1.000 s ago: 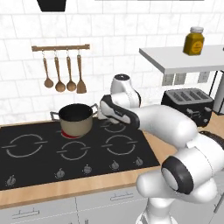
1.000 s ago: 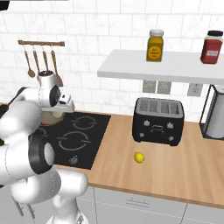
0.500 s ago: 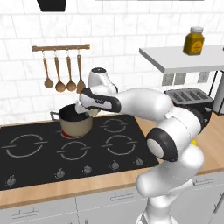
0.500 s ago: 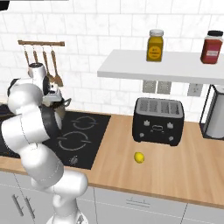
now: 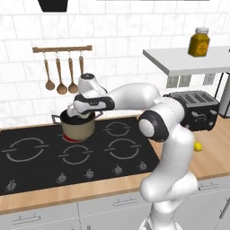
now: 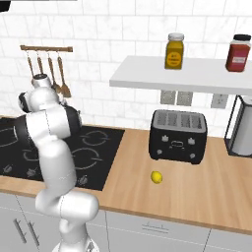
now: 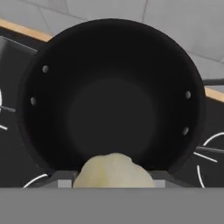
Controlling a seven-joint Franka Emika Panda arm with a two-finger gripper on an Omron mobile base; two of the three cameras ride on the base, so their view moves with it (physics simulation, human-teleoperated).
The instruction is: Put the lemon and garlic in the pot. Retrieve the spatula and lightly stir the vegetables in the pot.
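Lemon [image 6: 156, 177]: lies on the wooden counter [image 6: 162, 197], nearest the front edge, just ahead of the toaster and well apart from the pot.
Toaster [image 6: 179, 135]: black, stands on the counter behind the lemon, to the right of the cooktop.
Cooktop [image 5: 40, 161]: black glass with ring burners, knobs along its front edge.
Pot [image 5: 78, 126]: sits on a rear burner of the cooktop; the inside is dark and bare in the hand view.
Gripper [image 5: 80, 115]: hangs right over the pot's mouth, jaws closed partway around the garlic.
Garlic [image 7: 113, 171]: pale bulb held between the fingers, above the near rim of the pot.
Wooden spoons [image 5: 60, 76]: hang from a rail on the tiled wall behind the pot.
Shelf [image 6: 182, 73]: on the wall above the toaster, carries a yellow jar [image 6: 174, 50] and a red jar [image 6: 238, 52].
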